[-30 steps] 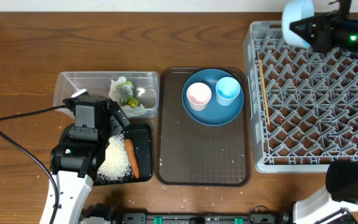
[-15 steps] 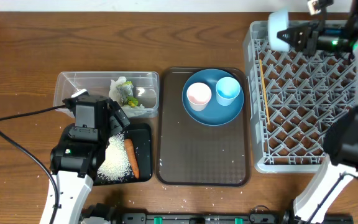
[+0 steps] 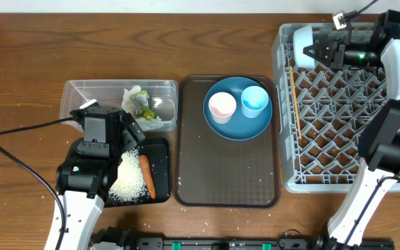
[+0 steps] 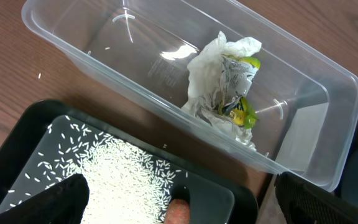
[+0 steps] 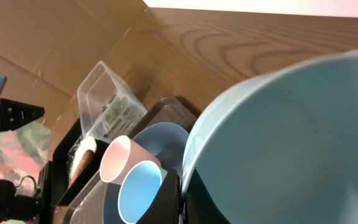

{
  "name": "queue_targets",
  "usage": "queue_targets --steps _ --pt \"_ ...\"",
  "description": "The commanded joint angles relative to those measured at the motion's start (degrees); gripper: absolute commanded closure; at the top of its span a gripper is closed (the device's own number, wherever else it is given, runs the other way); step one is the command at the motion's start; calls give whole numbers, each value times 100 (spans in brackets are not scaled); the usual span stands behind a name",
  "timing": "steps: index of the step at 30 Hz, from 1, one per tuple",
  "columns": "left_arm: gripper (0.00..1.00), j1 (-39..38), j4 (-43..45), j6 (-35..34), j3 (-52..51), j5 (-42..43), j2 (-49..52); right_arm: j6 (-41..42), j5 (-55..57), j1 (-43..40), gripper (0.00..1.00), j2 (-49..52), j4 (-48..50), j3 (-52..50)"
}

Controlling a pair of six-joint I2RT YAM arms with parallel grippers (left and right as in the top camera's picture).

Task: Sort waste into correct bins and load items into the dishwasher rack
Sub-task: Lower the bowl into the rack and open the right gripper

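The right tool (image 3: 323, 50) is pinching the pale blue bowl (image 3: 303, 42) by its rim, tipping it on edge over the dishwasher rack's (image 3: 346, 139) far-left corner, probably for the pegs to hold it upright. The left tool (image 3: 133, 130) is hanging wide open and empty above the black tray (image 3: 160, 149).

No word, label, brand or number can be read anywhere. Dark print on the crumpled tissue (image 4: 224, 78), ahead of the left gripper (image 4: 185, 204), is illegible.

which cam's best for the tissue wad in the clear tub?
Left wrist: the crumpled tissue sits close, mid-frame, green scraps plain, lying inside the clear tub. Overhead shows it small, at the tub's right end. Right wrist: just a distant smudge.
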Motion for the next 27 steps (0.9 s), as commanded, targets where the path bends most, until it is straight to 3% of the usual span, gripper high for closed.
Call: queue_targets --steps 1,14,27 --pt "2 24 -15 35 59 -109 -52 -107 199 -131 99 37 -105 85" --pt "2 24 -15 35 59 -109 -52 -55 914 -278 99 37 -520 68" --pt "2 24 -15 35 59 -109 -52 634 1436 -688 99 35 -811 68"
